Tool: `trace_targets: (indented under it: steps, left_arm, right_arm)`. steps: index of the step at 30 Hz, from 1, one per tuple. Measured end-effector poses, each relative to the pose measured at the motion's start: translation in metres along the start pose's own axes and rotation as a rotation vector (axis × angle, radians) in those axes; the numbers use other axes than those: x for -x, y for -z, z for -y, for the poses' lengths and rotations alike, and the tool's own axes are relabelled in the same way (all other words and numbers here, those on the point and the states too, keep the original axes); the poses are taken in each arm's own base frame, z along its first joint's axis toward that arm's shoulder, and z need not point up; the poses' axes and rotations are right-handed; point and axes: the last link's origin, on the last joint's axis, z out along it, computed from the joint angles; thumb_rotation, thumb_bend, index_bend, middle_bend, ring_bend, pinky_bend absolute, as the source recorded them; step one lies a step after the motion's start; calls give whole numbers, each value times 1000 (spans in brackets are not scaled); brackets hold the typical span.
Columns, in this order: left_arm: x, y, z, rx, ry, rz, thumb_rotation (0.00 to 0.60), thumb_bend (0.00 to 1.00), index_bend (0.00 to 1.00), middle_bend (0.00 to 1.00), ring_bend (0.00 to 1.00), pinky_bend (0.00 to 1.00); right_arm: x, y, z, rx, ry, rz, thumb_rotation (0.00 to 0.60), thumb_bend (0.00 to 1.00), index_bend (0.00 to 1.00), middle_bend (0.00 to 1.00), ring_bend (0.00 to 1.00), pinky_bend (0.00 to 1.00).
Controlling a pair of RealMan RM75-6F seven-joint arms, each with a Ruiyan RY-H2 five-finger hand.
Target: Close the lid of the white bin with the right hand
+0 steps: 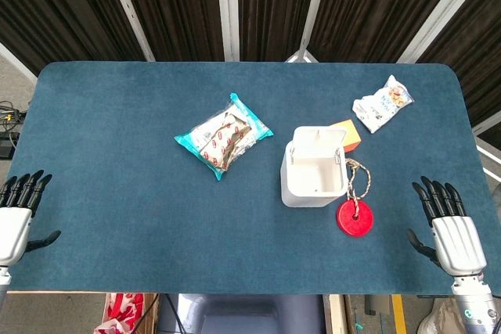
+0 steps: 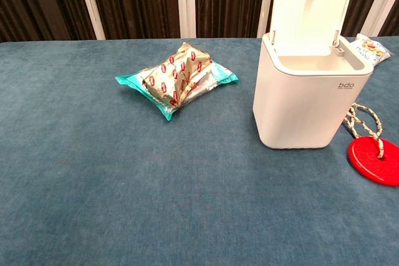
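Observation:
The white bin point(image 1: 311, 181) point(image 2: 305, 104) stands right of the table's middle, its lid point(image 1: 317, 140) point(image 2: 308, 14) swung up and back so the inside shows. My right hand point(image 1: 448, 224) rests at the table's near right edge, fingers spread and holding nothing, well to the right of the bin. At the near left edge my left hand point(image 1: 17, 210) also lies with fingers apart and empty. Neither hand appears in the chest view.
A red disc on a rope point(image 1: 356, 215) point(image 2: 376, 159) lies right beside the bin. An orange block point(image 1: 347, 134) sits behind it. A teal snack pack point(image 1: 224, 137) point(image 2: 177, 78) is left of the bin; a white snack bag point(image 1: 382, 102) point(image 2: 373, 47) lies far right.

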Motion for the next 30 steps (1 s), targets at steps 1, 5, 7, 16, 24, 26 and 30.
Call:
trace_targets:
  steps: [1, 5, 7, 16, 24, 26, 30]
  left_arm:
    - [0, 0, 0, 0, 0, 0, 600, 0, 0, 0, 0, 0]
    - [0, 0, 0, -1, 1, 0, 600, 0, 0, 0, 0, 0]
    - [0, 0, 0, 1, 2, -1, 600, 0, 0, 0, 0, 0]
    - [-1, 1, 1, 2, 8, 2, 600, 0, 0, 0, 0, 0]
    - [-2, 1, 0, 5, 20, 1, 600, 0, 0, 0, 0, 0]
    - [-2, 0, 0, 6, 22, 3, 600, 0, 0, 0, 0, 0]
    - [-1, -1, -2, 13, 22, 5, 600, 0, 0, 0, 0, 0]
  right_arm:
    - [0, 0, 0, -1, 0, -2, 600, 334, 0, 0, 0, 0]
    - [-1, 0, 2, -3, 0, -11, 600, 333, 0, 0, 0, 0]
    - [-3, -1, 3, -4, -3, -16, 600, 334, 0, 0, 0, 0]
    - [-16, -6, 11, -2, -37, -37, 600, 334, 0, 0, 0, 1]
    - [-45, -35, 32, -1, -83, -52, 600, 334, 0, 258, 328, 470]
    - [-52, -44, 39, -1, -94, -45, 600, 353, 0, 418, 488, 586]
    - [-66, -63, 54, 8, -137, -16, 600, 487, 0, 590, 663, 699]
